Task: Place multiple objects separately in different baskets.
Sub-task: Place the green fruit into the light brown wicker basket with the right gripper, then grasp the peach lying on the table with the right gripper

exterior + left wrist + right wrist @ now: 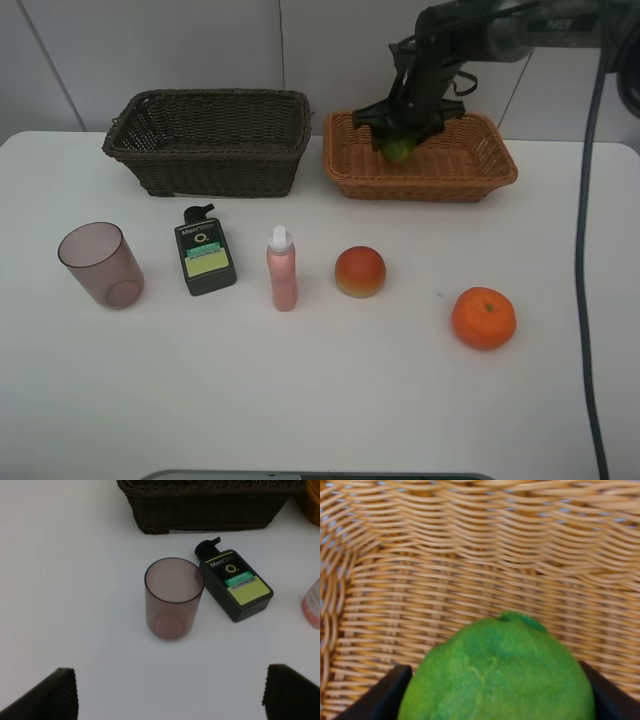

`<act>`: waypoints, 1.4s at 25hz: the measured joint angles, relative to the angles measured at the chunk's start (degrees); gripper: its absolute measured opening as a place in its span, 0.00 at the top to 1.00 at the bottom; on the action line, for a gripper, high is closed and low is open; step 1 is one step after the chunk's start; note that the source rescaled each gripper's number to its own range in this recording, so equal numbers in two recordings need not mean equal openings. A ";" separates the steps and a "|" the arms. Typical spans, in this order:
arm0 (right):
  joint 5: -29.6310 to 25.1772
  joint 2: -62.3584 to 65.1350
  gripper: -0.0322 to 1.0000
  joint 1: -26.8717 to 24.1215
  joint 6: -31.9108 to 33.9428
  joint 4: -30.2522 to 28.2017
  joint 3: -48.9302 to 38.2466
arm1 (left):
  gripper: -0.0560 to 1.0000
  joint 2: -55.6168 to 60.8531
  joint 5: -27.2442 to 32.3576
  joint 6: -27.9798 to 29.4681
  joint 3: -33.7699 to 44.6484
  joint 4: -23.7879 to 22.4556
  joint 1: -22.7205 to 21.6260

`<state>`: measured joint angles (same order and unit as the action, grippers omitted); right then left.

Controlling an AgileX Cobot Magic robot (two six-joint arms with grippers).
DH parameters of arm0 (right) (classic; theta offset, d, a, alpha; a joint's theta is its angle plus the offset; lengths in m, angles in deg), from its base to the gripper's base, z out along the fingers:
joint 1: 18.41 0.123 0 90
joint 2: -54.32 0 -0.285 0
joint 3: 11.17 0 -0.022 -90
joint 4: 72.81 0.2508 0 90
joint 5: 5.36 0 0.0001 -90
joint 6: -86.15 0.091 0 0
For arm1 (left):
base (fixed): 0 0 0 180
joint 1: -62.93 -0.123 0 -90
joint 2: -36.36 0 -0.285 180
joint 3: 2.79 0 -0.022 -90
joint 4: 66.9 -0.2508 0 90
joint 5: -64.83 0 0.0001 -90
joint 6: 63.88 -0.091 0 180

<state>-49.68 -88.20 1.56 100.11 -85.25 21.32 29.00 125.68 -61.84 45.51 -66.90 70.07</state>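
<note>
The right fingers (pixel 385 696) are half closed around the green fruit (pixel 398 150), holding it low inside the light basket (pixel 430 186), so next they should open and let it drop there, while the left fingers (pixel 50 697) hang wide open and empty, well away from that basket.

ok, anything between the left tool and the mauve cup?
Nothing visible. The left tool is open, and only bare table lies between it and the mauve cup, which stands upright. The dark-green bottle lies flat beside the cup, out of the path.
</note>
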 joint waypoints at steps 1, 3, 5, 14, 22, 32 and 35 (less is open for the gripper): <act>0.39 -0.41 0.47 0.33 0.02 0.07 0.00 | 0.04 0.00 0.00 0.00 0.00 0.00 0.00; 1.00 -0.80 0.47 0.63 0.16 0.14 0.00 | 0.04 0.00 0.00 0.00 0.00 0.00 0.00; 1.66 -1.09 0.47 0.74 0.16 0.28 0.00 | 0.04 0.00 0.00 0.00 0.00 0.00 0.00; 3.23 -1.09 0.05 0.85 0.21 0.22 0.00 | 0.04 0.00 0.00 0.00 0.00 0.00 0.00; -4.01 3.31 0.00 0.85 0.21 0.17 0.00 | 0.04 0.00 0.00 0.00 0.00 0.00 0.00; -7.13 20.95 0.00 3.16 -7.46 0.23 -20.00 | 0.04 0.00 0.00 0.00 0.00 0.00 0.00; -4.99 26.90 0.00 4.79 -8.64 0.66 -27.71 | 0.04 0.00 0.00 0.00 0.00 0.00 0.00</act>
<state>-54.67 -61.30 6.36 91.47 -84.59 -6.38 29.00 125.68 -61.84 45.51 -66.90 70.07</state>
